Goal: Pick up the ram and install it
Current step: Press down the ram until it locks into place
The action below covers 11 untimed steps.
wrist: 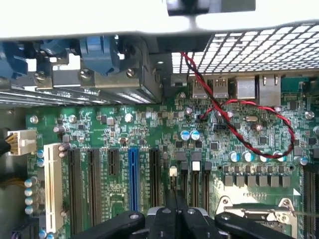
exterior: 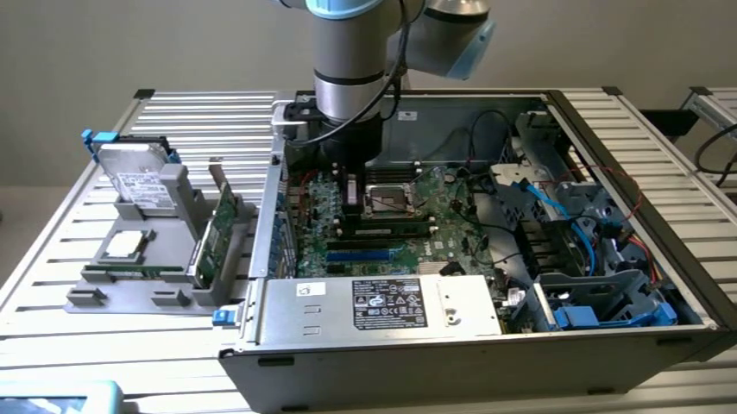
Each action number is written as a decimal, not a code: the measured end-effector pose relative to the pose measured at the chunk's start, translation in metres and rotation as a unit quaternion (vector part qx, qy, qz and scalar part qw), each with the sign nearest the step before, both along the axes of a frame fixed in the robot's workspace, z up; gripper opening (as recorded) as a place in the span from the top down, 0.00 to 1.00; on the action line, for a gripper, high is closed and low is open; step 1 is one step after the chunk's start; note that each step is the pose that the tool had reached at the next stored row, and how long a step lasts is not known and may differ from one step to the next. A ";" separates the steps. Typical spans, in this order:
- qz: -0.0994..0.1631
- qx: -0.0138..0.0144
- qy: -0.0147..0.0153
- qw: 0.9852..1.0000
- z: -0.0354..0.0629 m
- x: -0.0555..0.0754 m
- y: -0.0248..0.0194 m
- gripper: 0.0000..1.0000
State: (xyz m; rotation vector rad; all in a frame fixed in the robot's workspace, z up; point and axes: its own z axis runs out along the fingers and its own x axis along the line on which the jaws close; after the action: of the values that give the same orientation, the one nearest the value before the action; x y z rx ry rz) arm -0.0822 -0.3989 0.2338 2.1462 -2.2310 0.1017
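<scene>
A slim green ram stick (exterior: 144, 270) lies on edge in the grey holder (exterior: 86, 299) outside the case, on the exterior view's left, just below a silver CPU chip (exterior: 127, 246). My gripper (exterior: 351, 197) hangs low inside the open computer case (exterior: 461, 358), over the green motherboard (exterior: 311, 250) beside the CPU socket (exterior: 389, 200). In the wrist view the gripper (wrist: 174, 193) is shut, its dark fingers (wrist: 168, 209) pressed together with nothing visible between them. They point at the board close to the short black slots (wrist: 194, 181).
A hard drive (exterior: 136, 181) and a taller green expansion card (exterior: 219, 228) stand in the same holder. Inside the case are a power supply (exterior: 381, 304), blue and black cables (exterior: 553, 207), a drive cage (exterior: 599, 297), a red-black wire (wrist: 234, 124) and long expansion slots (wrist: 132, 177).
</scene>
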 end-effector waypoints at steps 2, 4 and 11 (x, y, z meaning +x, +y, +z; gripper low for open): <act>0.001 0.000 0.000 1.000 0.0032 0.003 0.0000 0.89; 0.002 0.000 0.000 1.000 0.0048 0.008 -0.0004 0.89; 0.006 0.000 0.001 1.000 0.0080 0.029 -0.0017 0.89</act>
State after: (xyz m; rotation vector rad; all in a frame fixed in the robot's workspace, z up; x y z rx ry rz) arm -0.0529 -0.4005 0.2418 2.1586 -2.2177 0.1000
